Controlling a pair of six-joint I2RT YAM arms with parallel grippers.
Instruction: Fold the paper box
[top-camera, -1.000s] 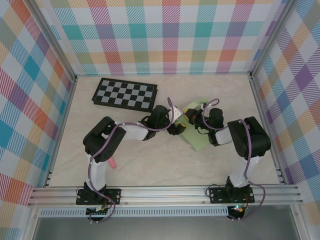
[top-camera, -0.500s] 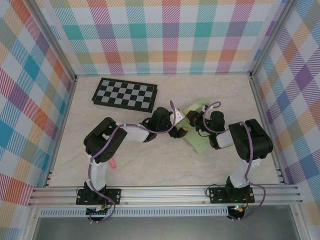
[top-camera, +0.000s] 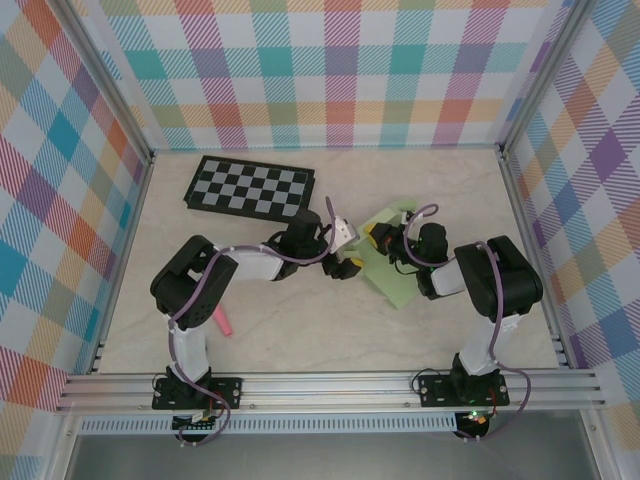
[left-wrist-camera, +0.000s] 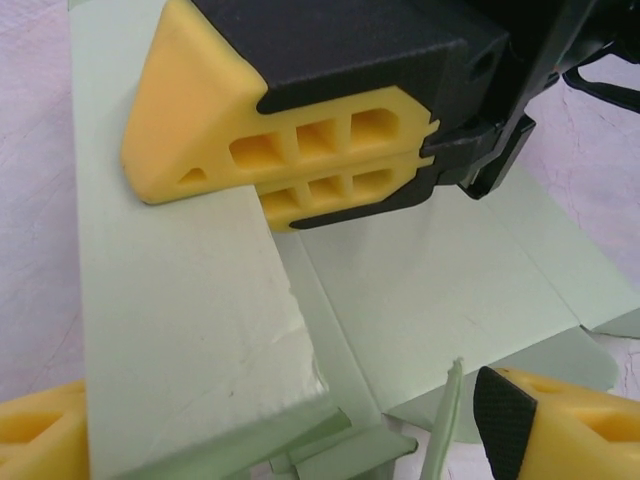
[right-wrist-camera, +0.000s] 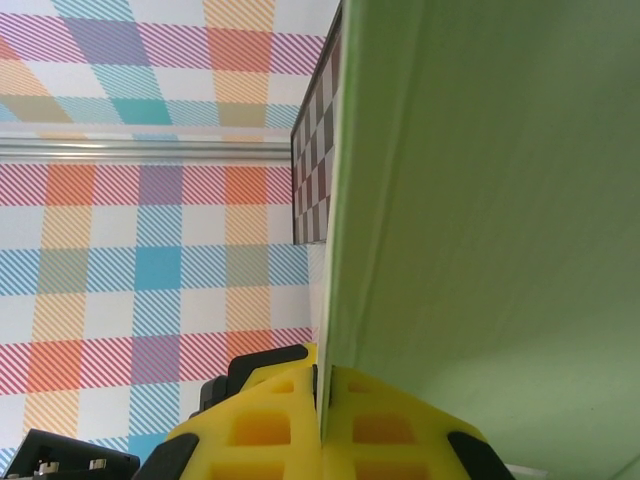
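Your right gripper (top-camera: 378, 236) has its jaws closed on the paper box (top-camera: 396, 284), which lies right of centre on the worktop (top-camera: 300, 335), between your two arms. In the right wrist view, the thin edge of a pale green panel runs straight into the seam between the yellow fingers (right-wrist-camera: 270, 430). Your left gripper (top-camera: 346, 264) sits just left of the box with its jaws open. Its wrist camera shows one yellow fingertip at each lower corner of the frame, with a raised panel and creased flat flaps between them and neither tip pressing the card. The black-and-grey checkerboard (top-camera: 250, 188) lies flat at the far left, apart from the box. A small pink object (top-camera: 225, 325) rests on the worktop beside your left arm, near its base.
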